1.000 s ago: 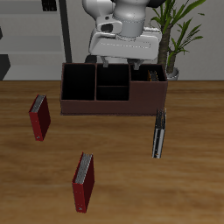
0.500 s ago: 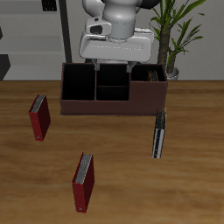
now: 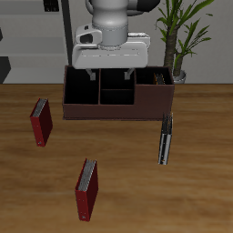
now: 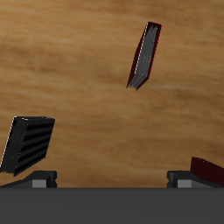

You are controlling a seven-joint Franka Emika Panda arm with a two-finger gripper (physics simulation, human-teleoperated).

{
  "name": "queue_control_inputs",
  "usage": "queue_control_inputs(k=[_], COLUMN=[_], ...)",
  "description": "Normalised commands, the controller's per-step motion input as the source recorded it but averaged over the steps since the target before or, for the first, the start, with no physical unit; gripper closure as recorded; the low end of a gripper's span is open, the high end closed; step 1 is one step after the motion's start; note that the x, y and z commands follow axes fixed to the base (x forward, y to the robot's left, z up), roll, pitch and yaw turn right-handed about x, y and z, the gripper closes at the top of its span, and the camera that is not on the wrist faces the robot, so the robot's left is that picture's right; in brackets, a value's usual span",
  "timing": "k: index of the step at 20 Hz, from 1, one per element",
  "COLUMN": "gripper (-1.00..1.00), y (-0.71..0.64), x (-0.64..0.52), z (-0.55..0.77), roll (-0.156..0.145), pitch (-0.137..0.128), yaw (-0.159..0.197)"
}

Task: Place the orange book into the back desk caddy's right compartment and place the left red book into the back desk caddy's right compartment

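Note:
The back desk caddy (image 3: 100, 111) is a long dark brown box at the table's back. The orange book (image 3: 153, 79) shows as a dull orange-brown slab in its right compartment, the wide end by the plant. My gripper (image 3: 111, 65) hangs open and empty just above the caddy's middle cells; in the wrist view (image 4: 112, 180) its jaws stand wide apart. A red book (image 3: 86, 189) stands on edge near the table's front edge, and also shows in the wrist view (image 4: 144, 56).
A darker maroon-red book (image 3: 40, 123) stands in front of the caddy's other end; its corner shows in the wrist view (image 4: 206, 170). A thin black book (image 3: 165, 136) (image 4: 26, 144) lies in front of the plant end. A potted plant (image 3: 177, 36) stands behind the caddy.
My gripper has moved along the caddy, from above the plant end toward the middle cells. The books and the caddy have not moved.

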Motion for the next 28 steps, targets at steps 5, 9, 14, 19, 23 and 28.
queue_control_inputs(k=[5, 9, 14, 19, 23, 28], gripper=[-1.00, -1.00, -1.00, -1.00, -1.00, -1.00], y=[-0.28, -0.26, -0.23, -0.09, -0.14, -0.07], x=[0.28, 0.19, 0.24, 0.14, 0.15, 0.14], z=[0.00, 0.02, 0.08, 0.02, 0.07, 0.04], roll=[0.040, -0.043, -0.012, 0.014, 0.015, 0.020], pitch=[0.005, -0.021, -0.028, -0.021, -0.015, -0.007], yaw=[-0.002, 0.050, -0.004, -0.004, -0.023, 0.003])
